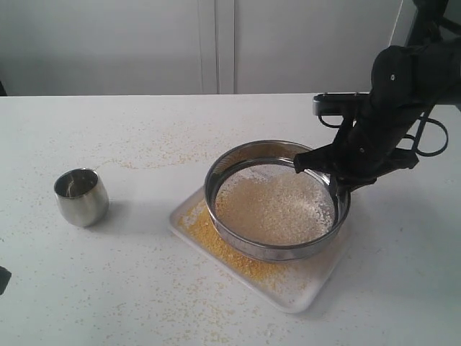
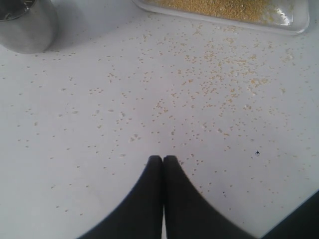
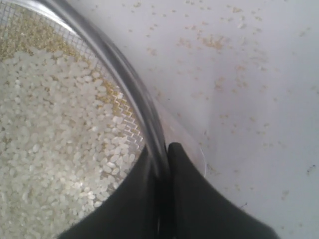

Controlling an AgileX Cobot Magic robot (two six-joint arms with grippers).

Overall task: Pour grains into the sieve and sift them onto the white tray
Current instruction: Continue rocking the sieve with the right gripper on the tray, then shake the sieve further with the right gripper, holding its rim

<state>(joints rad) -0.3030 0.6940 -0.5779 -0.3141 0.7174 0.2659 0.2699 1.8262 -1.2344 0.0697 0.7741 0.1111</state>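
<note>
The steel sieve (image 1: 216, 186) sits over the white tray (image 1: 302, 297), holding whitish rice-like grains (image 1: 277, 209). Fine yellow granules (image 1: 205, 232) lie on the tray beside and under it. My right gripper (image 1: 333, 182) is shut on the sieve's right rim; in the right wrist view one finger is inside and one outside the rim (image 3: 132, 82), with my right gripper (image 3: 162, 152) pinching it and rice (image 3: 55, 134) on the mesh. My left gripper (image 2: 162, 160) is shut on nothing, above the speckled table, out of the exterior view. The tray's edge (image 2: 294, 27) shows in the left wrist view.
A small rounded steel cup (image 1: 81, 196) stands upright on the table left of the tray, and the cup (image 2: 27, 25) also shows in the left wrist view. Spilled granules (image 2: 214, 74) dot the white tabletop around the tray. A white wall rises behind the table.
</note>
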